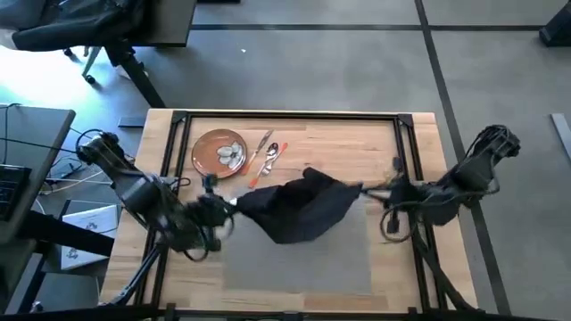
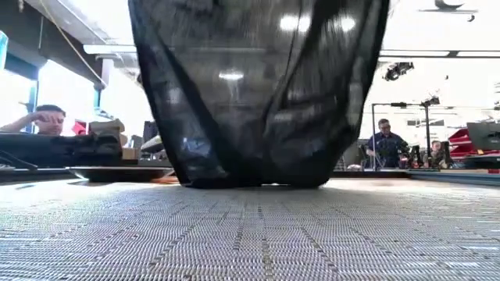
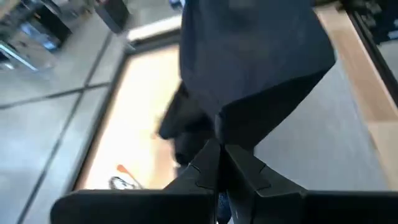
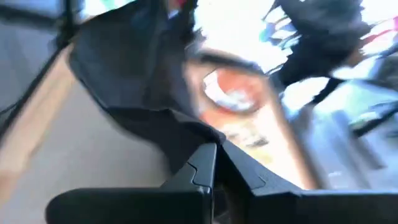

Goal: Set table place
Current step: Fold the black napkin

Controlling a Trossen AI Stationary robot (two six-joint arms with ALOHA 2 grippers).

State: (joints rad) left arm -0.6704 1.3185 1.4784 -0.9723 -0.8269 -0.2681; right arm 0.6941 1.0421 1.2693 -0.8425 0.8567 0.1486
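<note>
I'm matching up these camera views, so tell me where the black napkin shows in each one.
High view: black napkin mid-table, stretched between left gripper and right gripper.
Low view: napkin hangs centre, lower edge on the grey placemat.
Left wrist view: napkin fills upper centre, above that gripper.
Right wrist view: napkin upper left.
Shared landmark: the placemat beneath it.

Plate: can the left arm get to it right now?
Probably not yet. The left tool is shut on the black napkin, stretched between it and the right tool. The plate itself lies uncovered just beyond, so path looks free once it lets go.
</note>
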